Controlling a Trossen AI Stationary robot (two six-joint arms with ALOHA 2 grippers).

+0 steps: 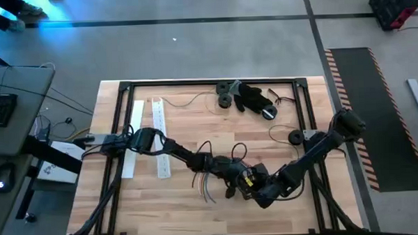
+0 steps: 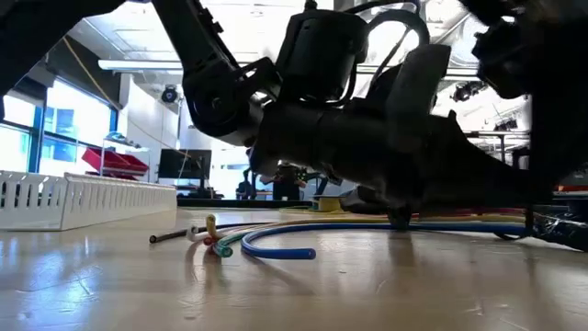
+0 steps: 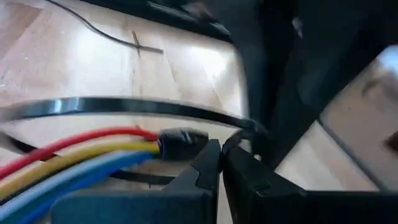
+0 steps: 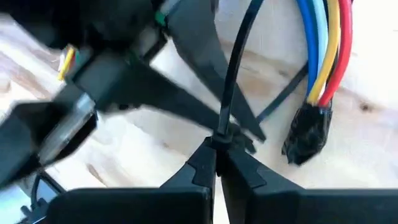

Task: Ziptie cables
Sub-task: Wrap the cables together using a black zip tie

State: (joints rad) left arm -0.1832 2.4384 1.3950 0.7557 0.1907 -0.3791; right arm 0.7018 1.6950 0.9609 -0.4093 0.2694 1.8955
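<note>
Both arms meet low over the tabletop (image 1: 93,205), toward the middle of its near edge.

Cables (image 3: 74,155): red, yellow and blue wires run side by side into a black wrapped end (image 3: 180,142). In the low view their loose ends lie flat on the wood, fanning out near the white perforated strip (image 2: 83,198). From above, the bundle sits just inside the near edge, under the two grippers.

Black zip tie (image 4: 233,68): its strap arcs over the wood close beside the bundle. Whether it already encircles the wires cannot be told.

Left gripper (image 3: 221,163): fingers together, tips right at the wrapped end and the strap. What they pinch, if anything, cannot be told.

Right gripper (image 4: 217,155): fingers clamped on the zip tie where the strap reaches the tips, possibly at its head. The left arm's fingers cross just beyond it.

Step in hand (judgement): threading or cinching the tie, one arm steadying while the other holds the strap.

Next move calls for: a firm hold on the head, then a straight pull on the free tail so the loop closes round all wires without any slipping out.

Far edge: a black glove and rolls of black tape, untouched.
</note>
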